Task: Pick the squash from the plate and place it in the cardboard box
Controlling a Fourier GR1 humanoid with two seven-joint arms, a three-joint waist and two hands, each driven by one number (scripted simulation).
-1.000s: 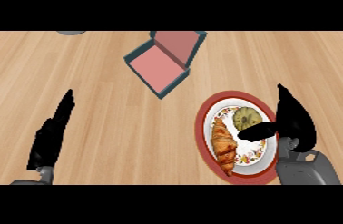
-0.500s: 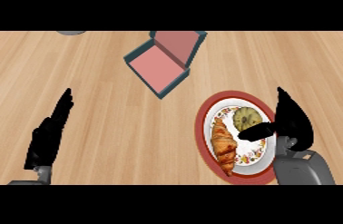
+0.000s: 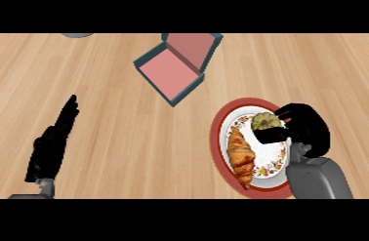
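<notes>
Left hand (image 3: 52, 145): resting at the lower left, fingers lying straight and pointing up the view.
Right hand (image 3: 299, 128): curling its fingers inward at the lower right, grey forearm rising from the bottom edge.

Light brown wood stripes on the counter (image 3: 108, 89). Teal outside and pink inside on the box (image 3: 176, 69), upper middle of the frame. Red rim and small flower pattern on the white plate (image 3: 225, 119), with a golden brown croissant (image 3: 241, 156), a pale green-yellow squash (image 3: 264, 121), and a black hand.

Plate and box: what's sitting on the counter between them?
Nothing. In the head view, only bare wooden counter lies between the plate and the open box.
</notes>
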